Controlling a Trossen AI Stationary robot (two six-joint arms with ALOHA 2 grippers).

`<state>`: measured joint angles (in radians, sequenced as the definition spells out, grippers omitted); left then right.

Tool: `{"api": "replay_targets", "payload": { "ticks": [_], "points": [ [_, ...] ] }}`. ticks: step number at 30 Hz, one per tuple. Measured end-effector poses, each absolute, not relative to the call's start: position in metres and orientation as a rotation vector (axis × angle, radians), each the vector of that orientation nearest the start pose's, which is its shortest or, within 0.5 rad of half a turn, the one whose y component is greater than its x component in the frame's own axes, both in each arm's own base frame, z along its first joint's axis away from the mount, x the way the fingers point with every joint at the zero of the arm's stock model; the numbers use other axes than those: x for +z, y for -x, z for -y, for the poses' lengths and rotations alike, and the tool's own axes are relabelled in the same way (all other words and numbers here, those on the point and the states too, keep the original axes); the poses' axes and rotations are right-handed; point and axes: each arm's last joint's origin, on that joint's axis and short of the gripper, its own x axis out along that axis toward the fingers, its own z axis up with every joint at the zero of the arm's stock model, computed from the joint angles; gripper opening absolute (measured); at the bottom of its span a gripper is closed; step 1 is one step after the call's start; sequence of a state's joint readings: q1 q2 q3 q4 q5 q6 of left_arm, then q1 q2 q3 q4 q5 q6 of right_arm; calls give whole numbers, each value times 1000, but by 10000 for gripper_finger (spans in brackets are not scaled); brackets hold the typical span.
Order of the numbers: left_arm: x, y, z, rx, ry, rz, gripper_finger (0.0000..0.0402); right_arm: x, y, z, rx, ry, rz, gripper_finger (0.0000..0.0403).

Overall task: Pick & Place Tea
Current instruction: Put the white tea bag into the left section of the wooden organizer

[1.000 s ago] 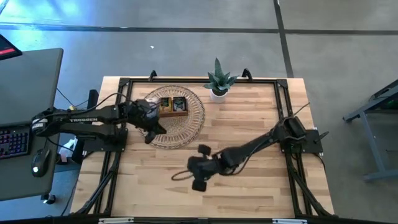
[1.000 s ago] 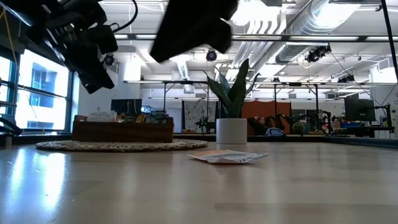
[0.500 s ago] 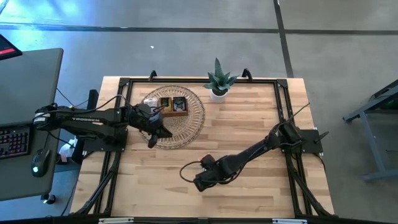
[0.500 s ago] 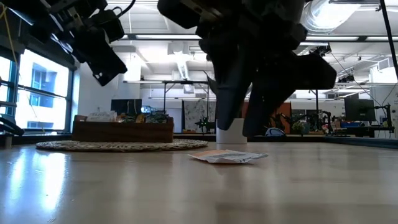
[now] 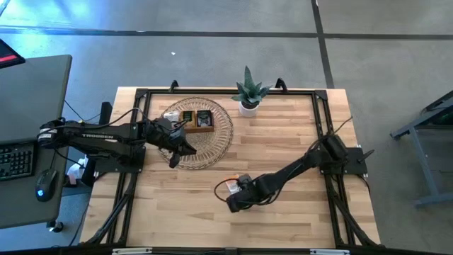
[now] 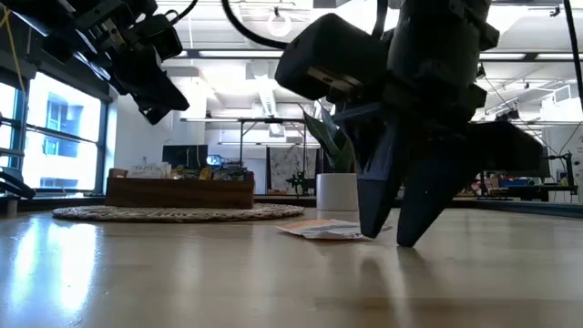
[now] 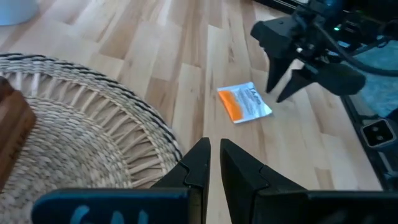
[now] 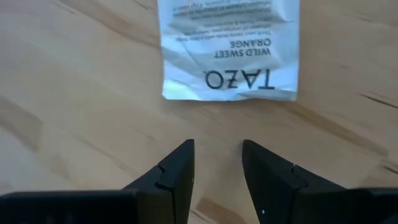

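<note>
On the wooden table (image 5: pixel 283 142), an orange-and-white tea sachet (image 5: pixel 228 186) lies flat beyond the woven mat (image 5: pixel 212 138); the right gripper (image 5: pixel 233 202), fingers parted and empty, stands just beside it. The left gripper (image 5: pixel 177 150), nearly closed and empty, hovers over the mat.

The tea sachet (image 8: pixel 229 48) lying on the wooden table carries, in the right wrist view, the brand "TAZO" in large dark letters and "WILD SWEET ORANGE" in smaller ones toward 12 o'clock of it; finer lines beyond are too small to read. The left arm (image 5: pixel 95 132) bears white lettering, "TROSSEN".
</note>
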<state>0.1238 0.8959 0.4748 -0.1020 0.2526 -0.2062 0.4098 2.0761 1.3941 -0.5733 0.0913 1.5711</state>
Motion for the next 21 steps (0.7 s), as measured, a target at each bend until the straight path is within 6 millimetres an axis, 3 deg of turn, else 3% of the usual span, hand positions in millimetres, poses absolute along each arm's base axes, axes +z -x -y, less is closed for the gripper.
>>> {"api": "replay_targets", "payload": {
  "ticks": [10, 21],
  "points": [
    [216, -185, -16, -70, 300, -529, 36, 123, -344, -132, -725, -1100, -872, 130],
    [216, -186, -16, -68, 307, -528, 36, 103, -336, -105, -726, -1138, -713, 130]
  ]
}}
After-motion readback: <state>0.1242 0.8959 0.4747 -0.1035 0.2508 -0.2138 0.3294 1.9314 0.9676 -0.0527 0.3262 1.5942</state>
